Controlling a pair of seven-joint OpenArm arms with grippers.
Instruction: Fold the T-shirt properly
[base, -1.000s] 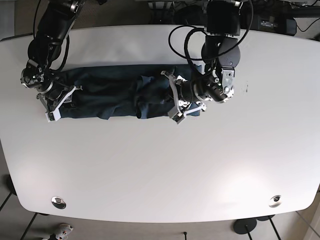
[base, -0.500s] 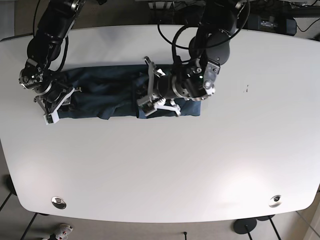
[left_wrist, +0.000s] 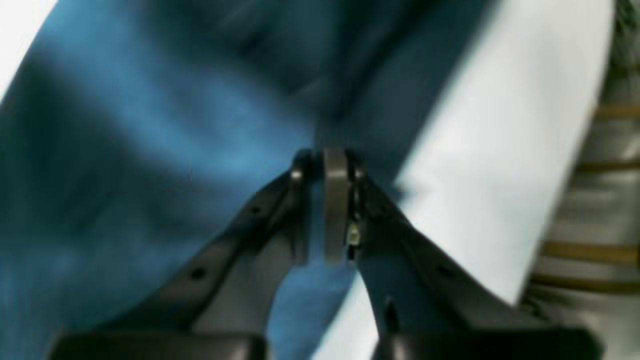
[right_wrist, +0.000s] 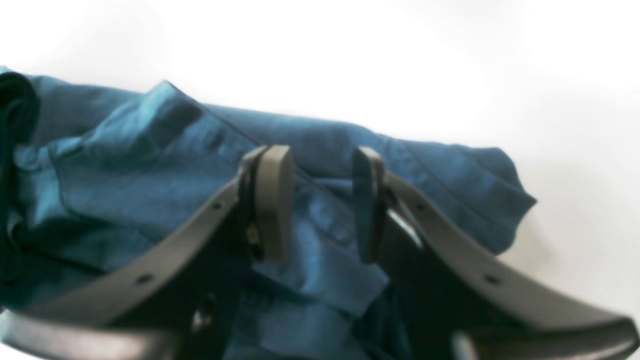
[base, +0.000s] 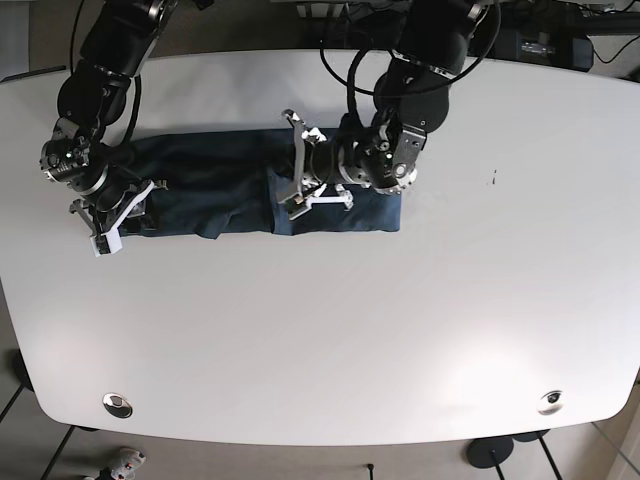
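Left gripper (left_wrist: 327, 200) jaws shut, empty, over the T-shirt (base: 240, 185), cloth bunched ahead of the tips; right gripper (right_wrist: 315, 200) jaws nearly shut, hem lying between and below them; I'd lay the fold flat, edges square.

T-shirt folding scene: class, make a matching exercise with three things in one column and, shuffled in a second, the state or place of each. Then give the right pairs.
Column one:
1. left claw
2. right claw
3. T-shirt

Column two:
A. nearly shut, with blue cloth showing between its fingers
B. lying as a long dark blue band across the white table
C. shut, fingers pressed together over the cloth

Pairs: 1-C, 2-A, 3-B
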